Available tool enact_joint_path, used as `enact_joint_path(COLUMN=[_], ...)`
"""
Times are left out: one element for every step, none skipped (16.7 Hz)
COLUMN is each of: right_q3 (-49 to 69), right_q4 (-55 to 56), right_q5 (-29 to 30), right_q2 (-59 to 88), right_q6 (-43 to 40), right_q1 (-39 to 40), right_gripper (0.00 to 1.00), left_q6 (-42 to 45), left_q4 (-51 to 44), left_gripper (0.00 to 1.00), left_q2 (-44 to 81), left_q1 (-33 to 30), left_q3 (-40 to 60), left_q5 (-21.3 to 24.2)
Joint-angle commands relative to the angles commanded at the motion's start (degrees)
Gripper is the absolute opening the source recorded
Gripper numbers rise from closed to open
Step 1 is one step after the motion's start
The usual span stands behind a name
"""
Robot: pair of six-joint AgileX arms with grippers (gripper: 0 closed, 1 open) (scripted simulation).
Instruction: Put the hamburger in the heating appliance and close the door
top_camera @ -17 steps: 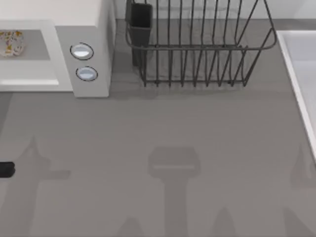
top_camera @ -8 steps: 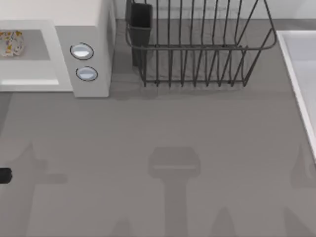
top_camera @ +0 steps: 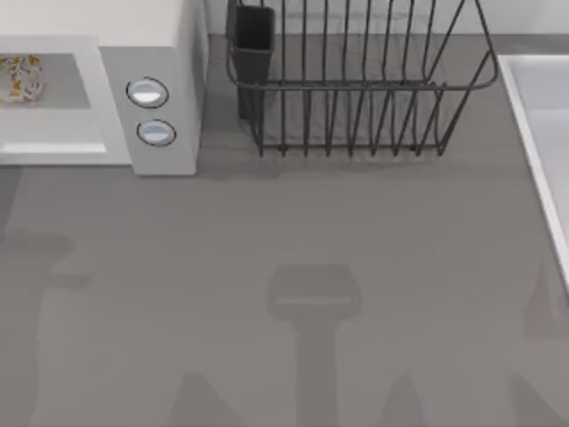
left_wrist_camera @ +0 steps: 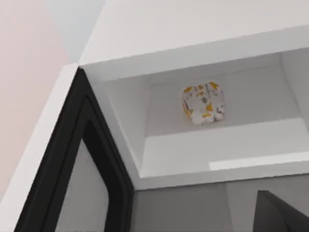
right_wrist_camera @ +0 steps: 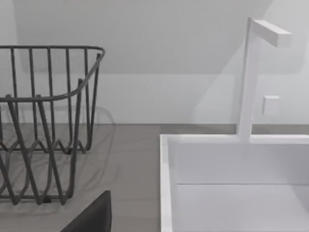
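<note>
Top view: hamburger [top_camera: 20, 77] already sits inside the grey cavity of the heating appliance [top_camera: 169, 36], upper left of the frame, with the two knobs [top_camera: 148, 92] just to its right on the panel. So the placing part looks done; you're on the door-closing step. Dish rack [top_camera: 356, 80] sits upper centre and the sink [top_camera: 542, 133] is at the right edge, both well apart from the job and not needed.

Left wrist view: hamburger [left_wrist_camera: 203, 103] rests on the cavity floor near the back wall, nothing touching it. The door [left_wrist_camera: 58, 183] stands swung open at the lower left of the frame, its dark inner frame facing you. A dark bit of the left gripper [left_wrist_camera: 280, 215] pokes in at lower right; you can't tell whether the fingers are spread or pressed together.

Right wrist view: rack [right_wrist_camera: 43, 130], sink [right_wrist_camera: 231, 183] and faucet [right_wrist_camera: 256, 72]; right arm looks parked, fingers can't be judged.

Next move, as a judgement: get the left gripper round the outer face of the door and push it toward the cavity until it shuts. Watch you don't clip the door edge.
</note>
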Motion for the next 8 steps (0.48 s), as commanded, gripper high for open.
enact_joint_path(right_q3=[0.0, 0.0, 0.0, 0.0, 0.0, 0.0, 0.0, 0.0], right_q4=[0.0, 0.0, 0.0, 0.0, 0.0, 0.0, 0.0, 0.0], right_q5=[0.0, 0.0, 0.0, 0.0, 0.0, 0.0, 0.0, 0.0], right_q2=[0.0, 0.0, 0.0, 0.0, 0.0, 0.0, 0.0, 0.0], right_q6=[0.0, 0.0, 0.0, 0.0, 0.0, 0.0, 0.0, 0.0], right_q1=[0.0, 0.0, 0.0, 0.0, 0.0, 0.0, 0.0, 0.0], right_gripper=[1.0, 1.0, 1.0, 1.0, 1.0, 1.0, 1.0, 1.0], left_q6=[2.83, 5.75, 8.69, 11.64, 14.54, 17.38, 20.11, 22.73], left_q4=[-2.1, -4.25, -6.43, -8.59, -10.69, -12.7, -14.61, -16.4], left_gripper=[0.0, 0.0, 0.0, 0.0, 0.0, 0.0, 0.0, 0.0], left_q2=[5.75, 11.73, 17.81, 23.88, 29.85, 35.57, 40.94, 45.91], left_q1=[3.55, 7.18, 10.84, 14.5, 18.12, 21.67, 25.13, 28.46], left_q3=[3.79, 7.62, 11.47, 15.3, 19.05, 22.7, 26.23, 29.63], left_q5=[2.33, 4.72, 7.14, 9.58, 11.99, 14.37, 16.71, 18.97])
